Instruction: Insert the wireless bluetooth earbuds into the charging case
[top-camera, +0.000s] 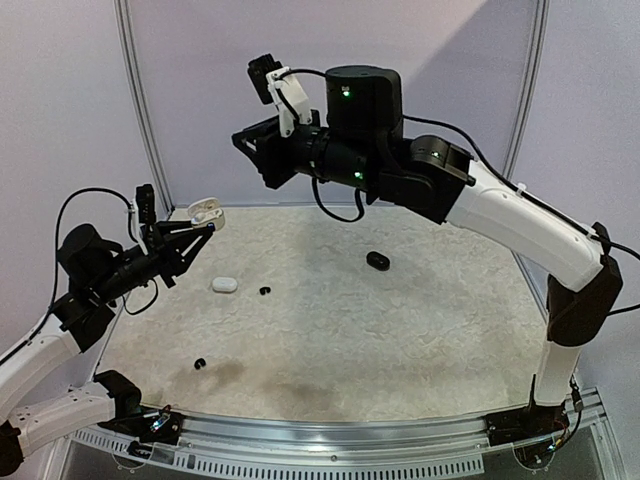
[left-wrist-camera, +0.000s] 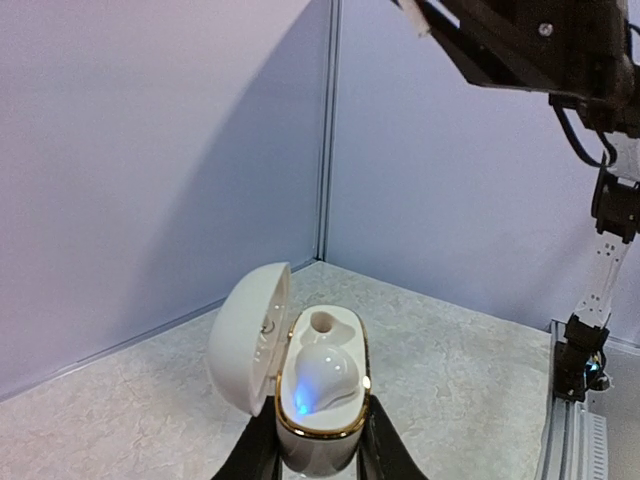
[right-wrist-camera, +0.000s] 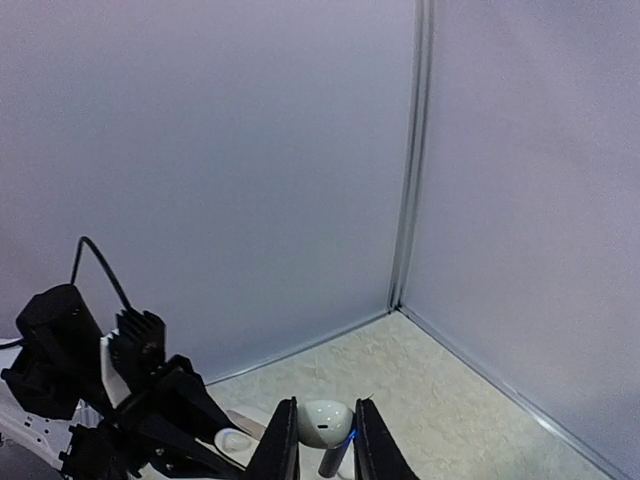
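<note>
Aloft, left gripper (left-wrist-camera: 320, 460) holds open case (left-wrist-camera: 245, 335); right gripper (right-wrist-camera: 325, 445) pinches earbud (right-wrist-camera: 322, 420).

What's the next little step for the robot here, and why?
Probably lower the right gripper toward the open case. It pinches a white earbud up above the case, which the left gripper holds with the lid up. One socket is empty and the other is already filled.
</note>
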